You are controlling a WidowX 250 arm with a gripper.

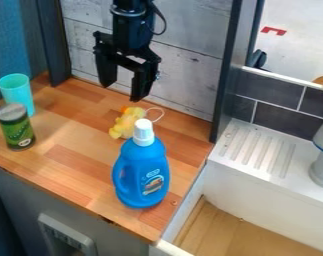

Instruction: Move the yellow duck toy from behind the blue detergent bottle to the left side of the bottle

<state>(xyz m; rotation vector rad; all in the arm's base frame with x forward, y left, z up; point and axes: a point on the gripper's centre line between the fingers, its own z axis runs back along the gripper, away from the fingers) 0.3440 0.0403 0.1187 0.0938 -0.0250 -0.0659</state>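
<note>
The glossy plastic bottle (142,172) stands on a smooth wood counter (70,160).

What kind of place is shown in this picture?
It looks like a toy or mock kitchen used for robot work: a wooden counter, a white sink unit with a ridged drainboard, and dark wall tiles.

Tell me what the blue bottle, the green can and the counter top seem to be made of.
Blue bottle: smooth, glossy plastic, judging by its rounded, moulded shape. Green can: probably metal, slightly shiny, from its greyish rimmed top. Counter top: satin wood or wood-look laminate, showing strips of differing tone.
</note>
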